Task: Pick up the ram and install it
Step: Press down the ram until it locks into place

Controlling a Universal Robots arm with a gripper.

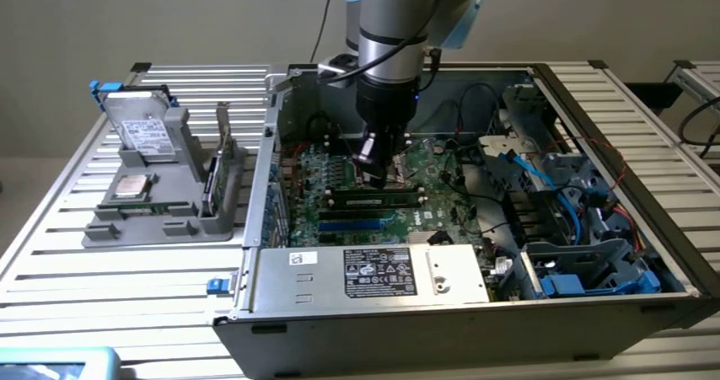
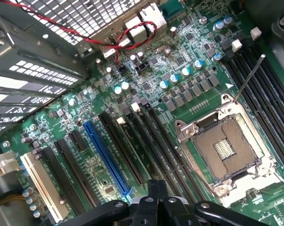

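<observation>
Ram (image 1: 375, 201): long dark-chipped green stick seated in slot; end effector (image 1: 372, 166) closed, empty.

- One open grey metal computer case (image 1: 372, 334) on the slatted table.
- One green motherboard (image 2: 146, 89) inside it.
- One empty square silver CPU socket (image 2: 224, 150).
- One long blue expansion slot (image 2: 106, 157).
- One beige expansion slot (image 2: 43, 186).
- One long green ram stick (image 1: 373, 201) seated across the board.
- One grey plastic parts holder (image 1: 163, 220) beside the case.
- One boxy silver hard drive (image 1: 144, 131) in that holder.
</observation>
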